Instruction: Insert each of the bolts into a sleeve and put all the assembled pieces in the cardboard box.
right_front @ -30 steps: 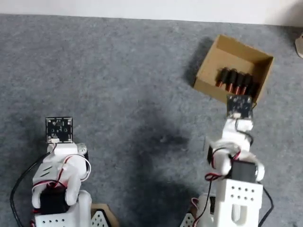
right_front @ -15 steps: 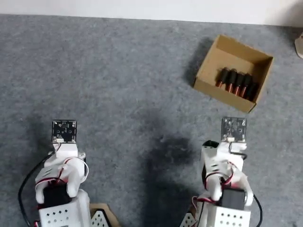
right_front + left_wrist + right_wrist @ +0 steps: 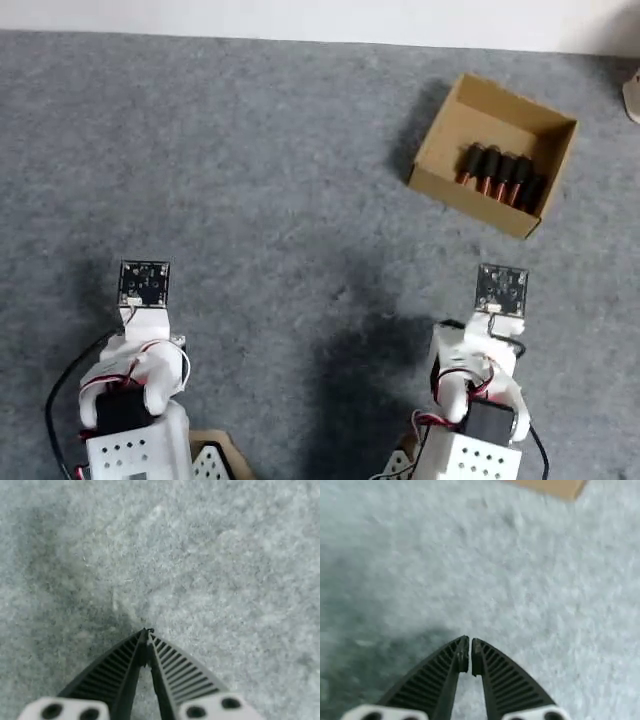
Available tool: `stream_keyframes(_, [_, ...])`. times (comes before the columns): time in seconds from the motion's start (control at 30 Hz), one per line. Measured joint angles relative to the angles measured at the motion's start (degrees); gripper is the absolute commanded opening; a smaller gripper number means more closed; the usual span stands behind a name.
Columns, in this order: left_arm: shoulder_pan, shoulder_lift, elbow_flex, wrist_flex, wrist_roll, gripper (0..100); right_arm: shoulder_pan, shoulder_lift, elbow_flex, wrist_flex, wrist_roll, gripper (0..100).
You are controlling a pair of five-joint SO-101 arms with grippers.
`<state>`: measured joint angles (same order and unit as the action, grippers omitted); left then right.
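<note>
Grey table (image 3: 250, 150). Cardboard box (image 3: 462, 198) at its far right, with the assembled pieces (image 3: 500, 175) in a row inside. Left hand (image 3: 146, 635) pressed together, empty. Right hand (image 3: 470, 655) likewise (hairline gap at tips), over bare felt. Judgement: boxing step looks complete; next move likely just parking both arms.
</note>
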<state>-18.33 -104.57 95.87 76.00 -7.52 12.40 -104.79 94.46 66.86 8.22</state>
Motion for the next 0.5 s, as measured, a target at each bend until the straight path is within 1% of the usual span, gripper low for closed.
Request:
stream_keyframes(0.17, [0.0, -0.1, 0.0, 0.0, 0.0, 1, 0.5, 0.0, 1.2, 0.3, 0.1, 0.6])
stream_keyframes(0.3, [0.0, -0.1, 0.0, 0.0, 0.0, 1, 0.7, 0.0, 1.2, 3.8, 0.1, 0.5])
stream_keyframes(0.5, [0.0, -0.1, 0.0, 0.0, 0.0, 1, 0.8, 0.0, 1.2, 4.3, 0.1, 0.5])
